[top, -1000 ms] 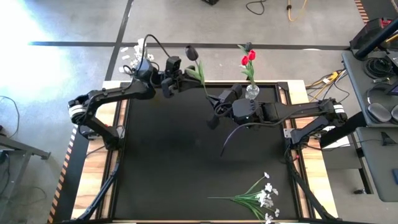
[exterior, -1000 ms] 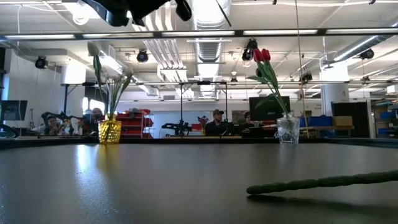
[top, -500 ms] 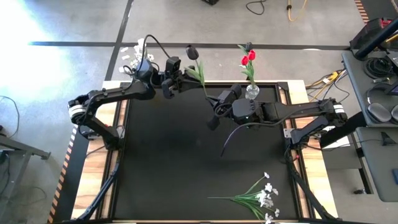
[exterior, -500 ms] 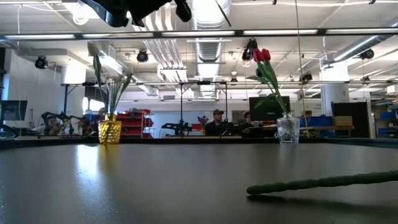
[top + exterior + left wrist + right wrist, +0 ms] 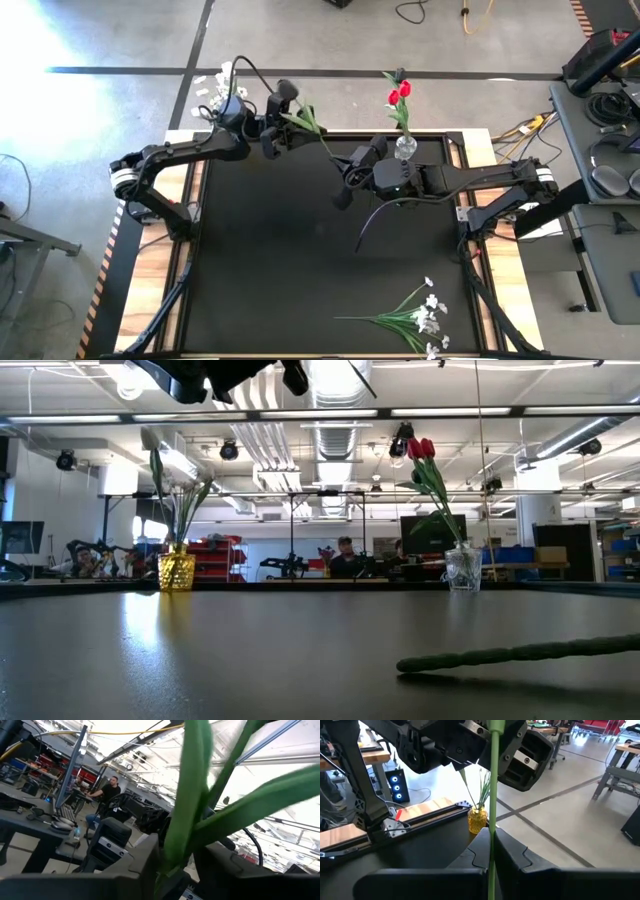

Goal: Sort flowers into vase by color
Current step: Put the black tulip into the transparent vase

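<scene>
A dark tulip [image 5: 286, 91] on a green leafy stem is held high over the table's far edge, between both grippers. My left gripper [image 5: 290, 118] is partly open around it just below the head. My right gripper [image 5: 347, 170] is shut on the lower stem. A clear glass vase [image 5: 405, 148] at the far edge holds red tulips [image 5: 399, 95] and a dark one. A yellow vase [image 5: 177, 571] at the far left holds green stems. A white blossom spray [image 5: 420, 315] lies near the right front corner. My left gripper [image 5: 175, 855] is partly open around the dark tulip's upper stem and leaves [image 5: 182, 835], which pass between the two fingers. It comes level from the table's left. The flower is clear of the table. My right gripper [image 5: 492, 842] pinches the bare lower stem [image 5: 493, 820] between its two fingers, which lie across it. It comes level from the table's right. The stem runs on toward my left gripper.
The black table top [image 5: 270, 260] is bare in its middle and left. Wooden side rails [image 5: 165, 230] and the arms' bases flank it. Beyond the far edge lie open floor and, in the low view, people at desks [image 5: 345, 555].
My left gripper has stayed in place at the far edge. The dark tulip's head has swung toward the table's left, and the upper stem has tipped that way. The lower stem in my right gripper has stayed in place.
</scene>
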### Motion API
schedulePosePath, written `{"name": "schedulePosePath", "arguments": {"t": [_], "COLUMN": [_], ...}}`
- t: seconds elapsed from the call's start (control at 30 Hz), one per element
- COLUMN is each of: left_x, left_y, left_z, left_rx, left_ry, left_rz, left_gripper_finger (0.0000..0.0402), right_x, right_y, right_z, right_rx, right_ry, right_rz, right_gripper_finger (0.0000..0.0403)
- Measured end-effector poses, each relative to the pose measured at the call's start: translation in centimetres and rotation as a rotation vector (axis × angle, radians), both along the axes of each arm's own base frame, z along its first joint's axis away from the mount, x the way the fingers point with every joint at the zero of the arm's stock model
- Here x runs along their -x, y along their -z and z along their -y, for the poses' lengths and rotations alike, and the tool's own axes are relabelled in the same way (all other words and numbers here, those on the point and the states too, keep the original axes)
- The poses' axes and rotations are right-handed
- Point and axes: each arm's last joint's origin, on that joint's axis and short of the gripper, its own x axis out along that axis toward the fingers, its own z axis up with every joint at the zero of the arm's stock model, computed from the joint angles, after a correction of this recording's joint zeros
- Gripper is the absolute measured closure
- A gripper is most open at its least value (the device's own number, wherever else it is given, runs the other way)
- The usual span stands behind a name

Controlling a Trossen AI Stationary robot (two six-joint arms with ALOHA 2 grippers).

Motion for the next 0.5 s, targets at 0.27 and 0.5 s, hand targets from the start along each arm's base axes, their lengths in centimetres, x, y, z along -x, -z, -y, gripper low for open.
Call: {"name": "schedulePosePath", "arguments": {"t": [0.27, 0.5], "left_x": [0.2, 0.1], "left_y": [0.0, 0.6], "left_z": [-0.3, -0.7], "left_rx": [-0.023, -0.064], "left_ry": [-0.021, -0.052], "left_rz": [0.008, -0.045], "left_gripper_finger": [0.0392, 0.0398], "right_x": [0.1, 1.0], "right_y": [0.2, 0.6], "right_z": [0.1, 0.2], "right_rx": [-0.036, -0.117], "right_ry": [0.013, 0.054], "right_rz": [0.001, -0.047], "right_gripper_finger": [0.0369, 0.0284]}}
